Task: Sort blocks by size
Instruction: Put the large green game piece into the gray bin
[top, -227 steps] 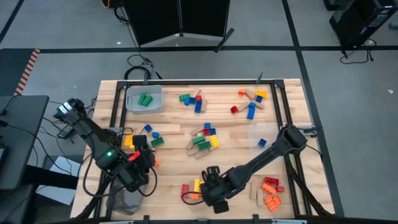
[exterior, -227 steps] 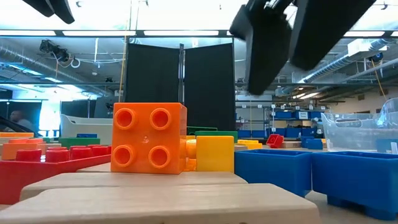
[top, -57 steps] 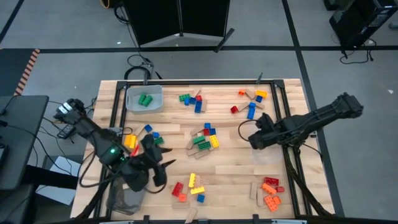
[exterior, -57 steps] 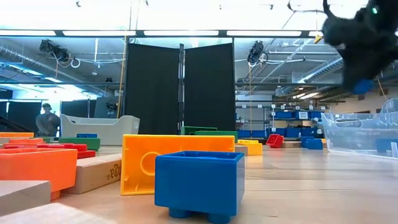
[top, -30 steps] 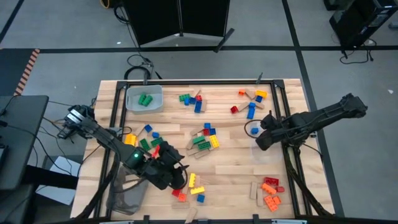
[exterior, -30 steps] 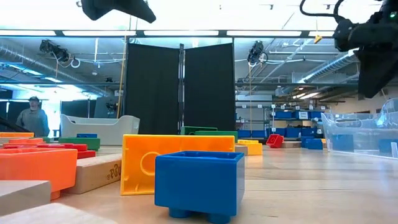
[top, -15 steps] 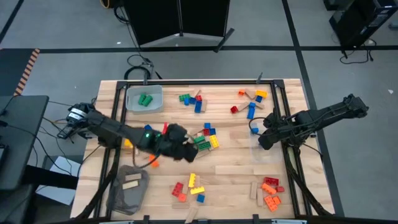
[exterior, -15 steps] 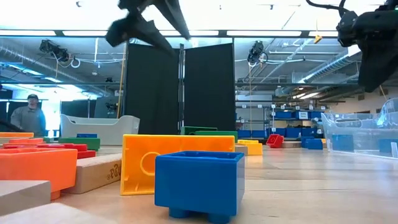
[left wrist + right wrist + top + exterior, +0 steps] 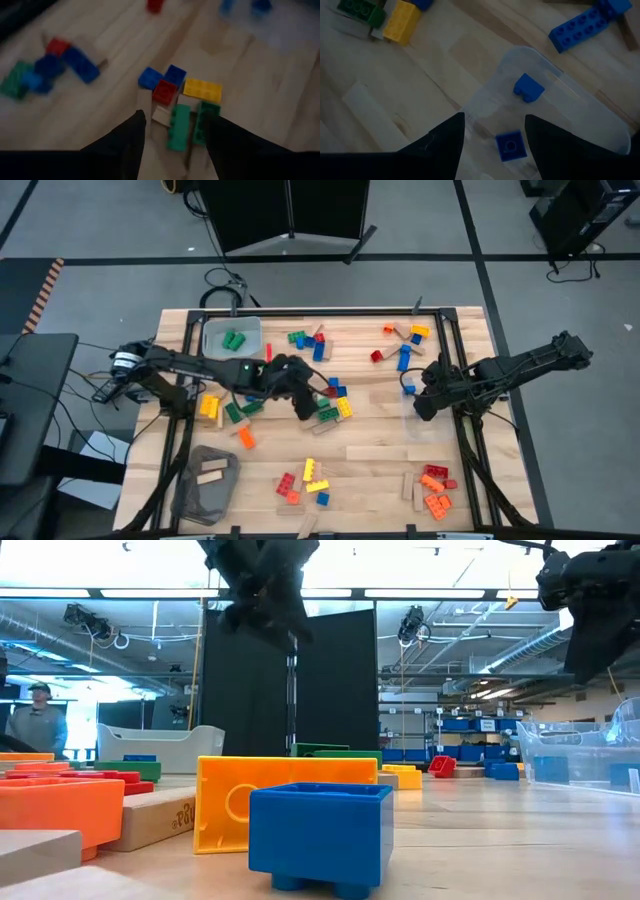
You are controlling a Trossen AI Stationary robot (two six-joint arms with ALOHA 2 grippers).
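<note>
Nearest, at 6 o'clock on the table (image 9: 380,445), a few red, yellow and orange blocks (image 9: 305,480) are left unsorted. At 7 o'clock, tan wooden pieces (image 9: 210,472) are seen in the grey bin (image 9: 190,498).

A second ago the left gripper (image 9: 303,404) was nearer to that grey bin. Now it has been swung to the middle of the table and is held over the mixed pile (image 9: 330,405). Its fingers are half spread, and nothing is held between them. A new block is likely being picked next.

At 3 o'clock, the right gripper (image 9: 422,402) is kept over the clear bin (image 9: 408,387). Its fingers are also half spread and empty. A small blue block seems to have been dropped there, so one more block is sorted.

Farthest, at 11 o'clock, green bricks (image 9: 234,340) are kept in the white bin (image 9: 212,330). More loose blocks are spread from 12 to 1 o'clock.

From above, the clear bin can hardly be seen. In the right wrist view, two small blue blocks (image 9: 528,87) are plainly shown inside it. In the left wrist view, a red brick (image 9: 165,92) is shown just ahead of the fingers, with two green bricks (image 9: 178,127) between them.
</note>
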